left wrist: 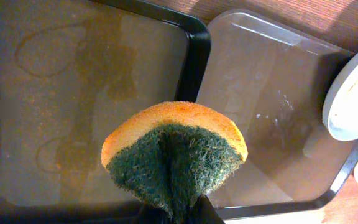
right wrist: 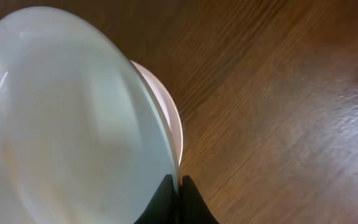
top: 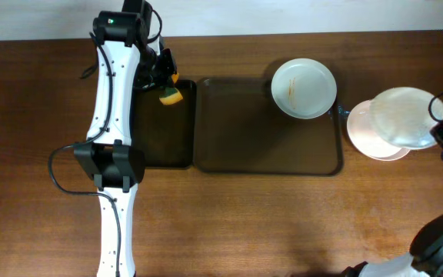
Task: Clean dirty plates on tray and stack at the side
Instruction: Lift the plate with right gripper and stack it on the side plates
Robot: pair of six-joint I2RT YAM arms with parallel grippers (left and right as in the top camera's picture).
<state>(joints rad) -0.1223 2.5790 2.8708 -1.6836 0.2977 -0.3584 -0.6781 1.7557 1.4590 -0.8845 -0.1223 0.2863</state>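
A white plate (top: 304, 88) with thin orange-brown streaks sits at the far right corner of the dark-brown tray (top: 237, 146). My right gripper (top: 441, 129) is shut on the rim of a second white plate (top: 404, 115), held tilted just above a third plate (top: 364, 137) lying on the table right of the tray. In the right wrist view the held plate (right wrist: 61, 118) fills the left, with the lower plate's edge (right wrist: 173, 124) behind it. My left gripper (top: 166, 83) is shut on a folded orange and green sponge (left wrist: 174, 149), held over the black tray's far right corner.
The narrower black tray (top: 160, 146) lies left of the dark-brown tray, touching it, with wet smears (left wrist: 73, 93) on its floor. The left arm (top: 114, 115) stretches along the table's left side. Bare wooden table (top: 283, 223) lies in front of both trays.
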